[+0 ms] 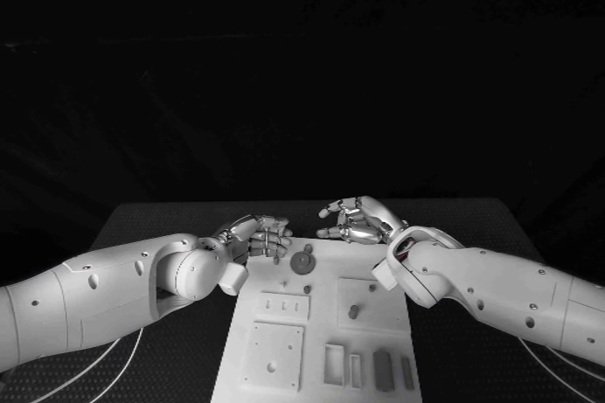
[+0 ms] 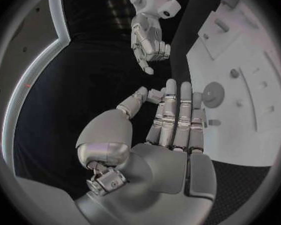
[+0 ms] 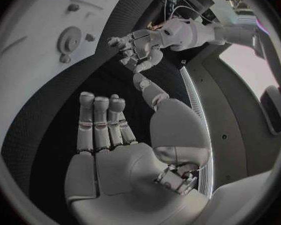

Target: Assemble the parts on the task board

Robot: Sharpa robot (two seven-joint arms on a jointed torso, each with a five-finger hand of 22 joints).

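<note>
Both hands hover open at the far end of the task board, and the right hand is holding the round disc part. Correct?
Not quite. The right hand holds nothing: the right wrist view shows its fingers apart and empty. The round disc part lies on the task board, seen in the head view. The left hand is open too, at the board's far end.

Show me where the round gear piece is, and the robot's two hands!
round gear piece [image 1: 302,263], head view, the middle of the disc on the task board.
left hand [image 1: 259,237], head view, the back of the hand, fingers curled.
right hand [image 1: 357,221], head view, the knuckles, holding nothing.
</note>
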